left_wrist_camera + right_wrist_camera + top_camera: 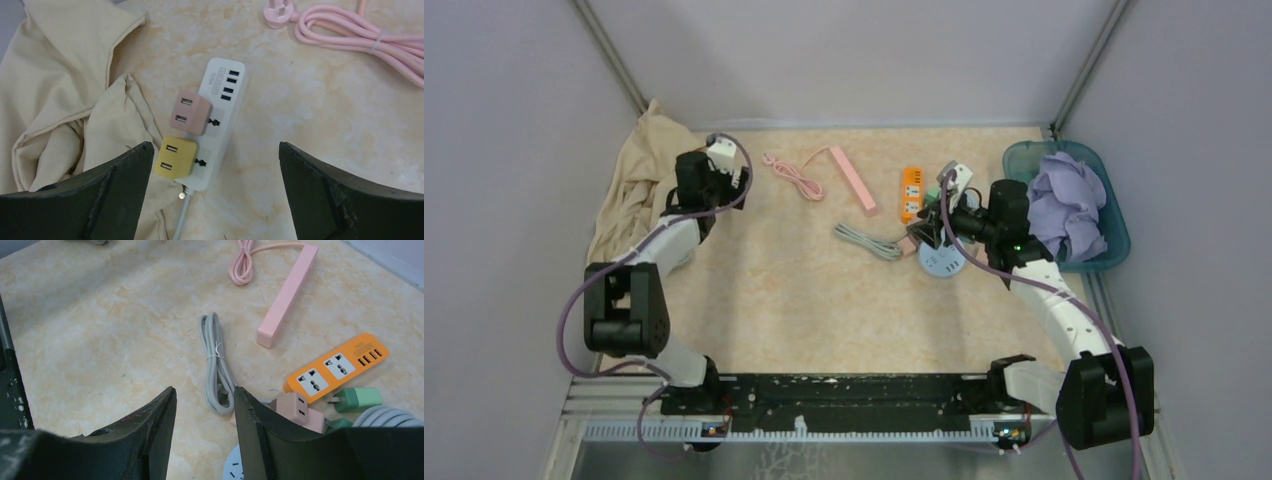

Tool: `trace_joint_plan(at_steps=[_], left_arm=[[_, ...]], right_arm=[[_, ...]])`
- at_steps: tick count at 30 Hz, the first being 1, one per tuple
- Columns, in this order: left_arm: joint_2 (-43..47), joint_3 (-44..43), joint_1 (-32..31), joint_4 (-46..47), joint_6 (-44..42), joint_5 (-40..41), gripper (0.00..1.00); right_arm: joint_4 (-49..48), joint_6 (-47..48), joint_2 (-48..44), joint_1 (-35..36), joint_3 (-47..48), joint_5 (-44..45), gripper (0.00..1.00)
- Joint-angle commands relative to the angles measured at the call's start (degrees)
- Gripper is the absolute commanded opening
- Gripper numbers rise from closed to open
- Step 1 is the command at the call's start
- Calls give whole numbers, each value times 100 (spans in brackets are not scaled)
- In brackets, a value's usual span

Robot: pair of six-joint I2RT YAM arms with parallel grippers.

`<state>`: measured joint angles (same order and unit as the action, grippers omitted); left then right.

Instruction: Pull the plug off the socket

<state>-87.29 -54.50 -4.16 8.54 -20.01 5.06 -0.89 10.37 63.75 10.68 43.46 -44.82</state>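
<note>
White power strip (220, 125) far-left on desk (325, 125), pink plug (189, 112) and yellow plug (176, 157) seated in it, beige cloth (65, 80) against its side, left pincer (215, 150) spread above, right pincer (205, 392) narrowly parted, empty, teal basket (1121, 240) holds purple cloth (1064, 200).

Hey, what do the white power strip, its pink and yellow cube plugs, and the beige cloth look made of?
White rectangular power strip: probably hard plastic, smooth, faintly glossy. Pink cube plug and yellow cube plug: likely moulded plastic, matte, with rounded edges. Beige crumpled cloth: soft woven fabric, judging by its folds and stitched hem.
</note>
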Motion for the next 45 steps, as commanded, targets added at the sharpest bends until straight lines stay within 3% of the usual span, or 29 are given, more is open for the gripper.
trace_joint_plan(at_steps=[1,9,13,21,32,40,45], left_arm=[[-570,-805,494,10,313,-897,99],[-1843,-2052,1589,-1158,758,-2789,91],[-2353,-2541,1702,-1730,620,-2913,94],[-2524,-2459,1761,-1832,437,-3298,100],[-2652,-2348,1576,-1979,150,-3261,95],[-2766,-2137,1194,-1958,-130,-2182,91],[-2770,-2047,1175,-1874,-159,-2028,75]], right_arm=[[-297,-14,-116,-66,-35,-264,46],[-336,-49,-107,-68,-61,-346,46],[-369,-80,-95,-66,-75,-371,46],[-360,-70,-102,-67,-71,-391,46],[-357,-80,-116,-70,-57,-431,46],[-351,-96,-132,-66,-48,-444,46],[-352,-105,-140,-66,-57,-458,46]])
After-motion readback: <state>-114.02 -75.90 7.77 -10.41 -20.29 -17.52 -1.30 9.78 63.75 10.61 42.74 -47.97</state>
